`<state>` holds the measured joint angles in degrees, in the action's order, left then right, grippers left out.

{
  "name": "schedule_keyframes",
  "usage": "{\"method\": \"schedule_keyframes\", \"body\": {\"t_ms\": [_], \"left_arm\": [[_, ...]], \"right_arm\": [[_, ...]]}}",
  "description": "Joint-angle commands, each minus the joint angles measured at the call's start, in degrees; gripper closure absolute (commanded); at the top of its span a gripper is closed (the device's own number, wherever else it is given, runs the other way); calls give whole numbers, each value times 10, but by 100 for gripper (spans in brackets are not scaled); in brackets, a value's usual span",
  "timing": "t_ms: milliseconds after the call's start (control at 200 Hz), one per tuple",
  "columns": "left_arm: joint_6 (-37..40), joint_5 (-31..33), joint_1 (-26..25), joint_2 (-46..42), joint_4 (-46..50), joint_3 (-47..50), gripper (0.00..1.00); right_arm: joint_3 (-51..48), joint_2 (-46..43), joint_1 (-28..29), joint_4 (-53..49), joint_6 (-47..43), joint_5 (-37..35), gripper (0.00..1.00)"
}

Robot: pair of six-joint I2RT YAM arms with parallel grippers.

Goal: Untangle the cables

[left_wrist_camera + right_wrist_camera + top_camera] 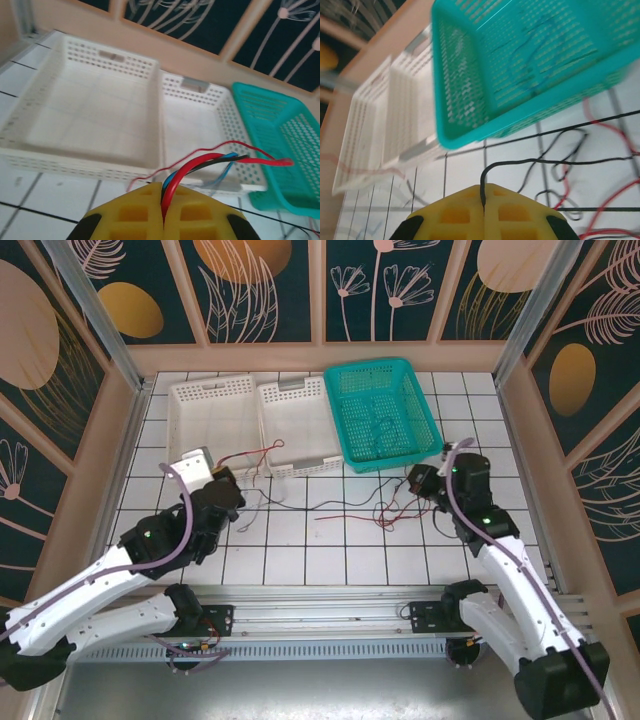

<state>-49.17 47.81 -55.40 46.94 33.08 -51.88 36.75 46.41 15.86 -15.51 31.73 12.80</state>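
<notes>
Left gripper (pixel 163 200): jaws shut, pinching a small bundle of the cables (pixel 210 161) (red, black, blue). The strands arc out from between the pads toward the teal basket (pixel 280 105); this gripper sits well left of that basket and in front of the two white baskets (pixel 150 70).

Right gripper (pixel 483 199): also clamped, on one black wire (pixel 530 161) that climbs out of the pads and runs off sideways. It sits just in front of the teal basket's near right corner.

Between the two grippers, in front of the teal basket, a red-and-black tangle (pixel 385 508) lies on the tiles (pixel 300 560), loops crossing, with a black strand trailing left.

Some thin dark strands appear to lie inside the teal basket, hard to count.

Progress, as a judgement: early to middle. Both ends are gripped, ready to pull apart, but the knot by the right gripper is not yet separated and most of the sorting is left.
</notes>
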Motion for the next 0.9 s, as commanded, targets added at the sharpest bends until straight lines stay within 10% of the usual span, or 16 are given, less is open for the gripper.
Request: {"method": "schedule_keyframes", "body": {"t_ms": [0,135,460,896], "left_arm": [[23,-66,2,21,-71,4,100],[19,-99,2,37,-97,23,100],[40,-195,2,73,-164,57,100],[77,-267,2,88,-193,59,100]], "right_arm": [[6,33,52,42,-43,-19,100],[8,65,114,65,-73,-21,96],[29,81,202,111,-123,-29,43],[86,180,308,158,-217,-134,31]]}}
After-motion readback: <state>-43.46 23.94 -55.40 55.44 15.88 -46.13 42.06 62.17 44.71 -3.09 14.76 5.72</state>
